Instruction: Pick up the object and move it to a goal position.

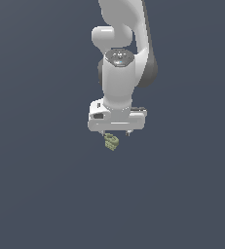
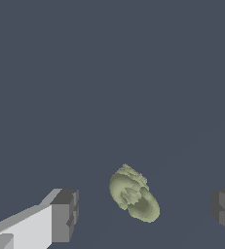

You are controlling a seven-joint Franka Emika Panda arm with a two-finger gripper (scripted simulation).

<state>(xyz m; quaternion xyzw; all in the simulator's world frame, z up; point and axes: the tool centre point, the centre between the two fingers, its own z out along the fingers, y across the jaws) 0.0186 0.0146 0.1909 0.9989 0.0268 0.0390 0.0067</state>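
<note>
Object, olive-green and lumpy, sits between my gripper fingers in the wrist view, touching neither. The jaws stand wide apart, one grey pad on either flank. Its long axis runs slantwise to the line between the pads, and it lies somewhat nearer the pad with the white finger body showing. In the exterior view the object sits just beneath the white hand, toward the exterior view's left. I judge closing would catch it, slightly off-centre.
</note>
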